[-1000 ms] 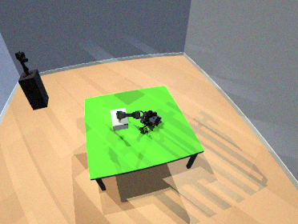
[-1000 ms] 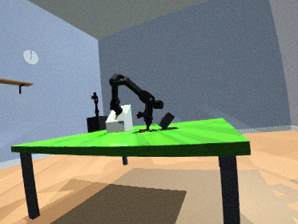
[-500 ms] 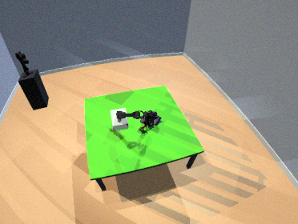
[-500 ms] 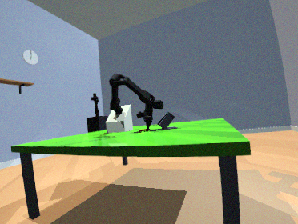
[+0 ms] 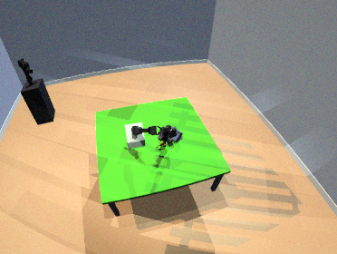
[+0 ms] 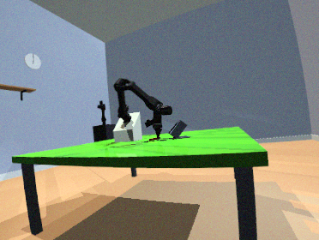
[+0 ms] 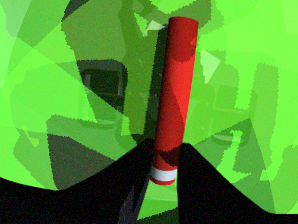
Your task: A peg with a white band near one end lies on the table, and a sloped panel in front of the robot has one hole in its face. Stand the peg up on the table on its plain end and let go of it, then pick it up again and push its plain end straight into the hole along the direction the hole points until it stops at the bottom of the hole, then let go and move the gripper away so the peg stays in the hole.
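The red peg (image 7: pixel 177 85) (image 6: pixel 152 140) lies on or just above the green table (image 7: pixel 30 105) (image 5: pixel 122 181) (image 6: pixel 206 147), its plain end pointing up and away in the wrist view. Its white band is near the lower end, close to the fingers. My gripper (image 7: pixel 167 148) (image 6: pixel 158 138) points down and is shut on the peg near the banded end. The sloped panel (image 5: pixel 178 136) (image 6: pixel 177 129) stands just beside the gripper; its hole cannot be made out in either the top or the exterior view, and the panel is out of the wrist view.
The arm's white base block (image 5: pixel 136 141) (image 6: pixel 136 129) stands on the table on the other side of the gripper from the panel. Parts of the arm cover the panel in the top view. A black pedestal (image 5: pixel 39 104) stands on the floor beyond the table.
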Motion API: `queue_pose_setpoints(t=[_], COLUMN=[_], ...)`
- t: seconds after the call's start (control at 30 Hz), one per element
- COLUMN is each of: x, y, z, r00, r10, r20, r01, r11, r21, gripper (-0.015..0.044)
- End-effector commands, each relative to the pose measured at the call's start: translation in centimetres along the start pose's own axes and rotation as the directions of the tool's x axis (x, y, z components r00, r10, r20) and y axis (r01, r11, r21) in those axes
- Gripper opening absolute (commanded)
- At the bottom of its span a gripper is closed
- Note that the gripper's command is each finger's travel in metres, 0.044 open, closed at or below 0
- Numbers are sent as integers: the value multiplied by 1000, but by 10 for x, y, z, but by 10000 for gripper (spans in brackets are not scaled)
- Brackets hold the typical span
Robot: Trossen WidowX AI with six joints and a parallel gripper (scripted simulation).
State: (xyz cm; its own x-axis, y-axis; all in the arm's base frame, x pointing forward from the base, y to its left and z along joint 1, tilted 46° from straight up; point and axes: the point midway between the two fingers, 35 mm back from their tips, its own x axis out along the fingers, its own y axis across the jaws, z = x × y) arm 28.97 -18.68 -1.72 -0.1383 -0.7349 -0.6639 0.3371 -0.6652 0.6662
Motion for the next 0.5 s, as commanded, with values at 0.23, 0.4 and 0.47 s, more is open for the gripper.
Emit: queue_pose_setpoints(t=[0.23,0.4,0.47], x=[-7,-9,-10], y=[0,0,0], z=[6,8,9], r00=[995,989,986], r10=[-2,-2,-2], r20=[-105,-148,-165], r01=[2,2,2], r11=[1000,1000,1000], r21=[-1,-2,-2], gripper=[49,49,49])
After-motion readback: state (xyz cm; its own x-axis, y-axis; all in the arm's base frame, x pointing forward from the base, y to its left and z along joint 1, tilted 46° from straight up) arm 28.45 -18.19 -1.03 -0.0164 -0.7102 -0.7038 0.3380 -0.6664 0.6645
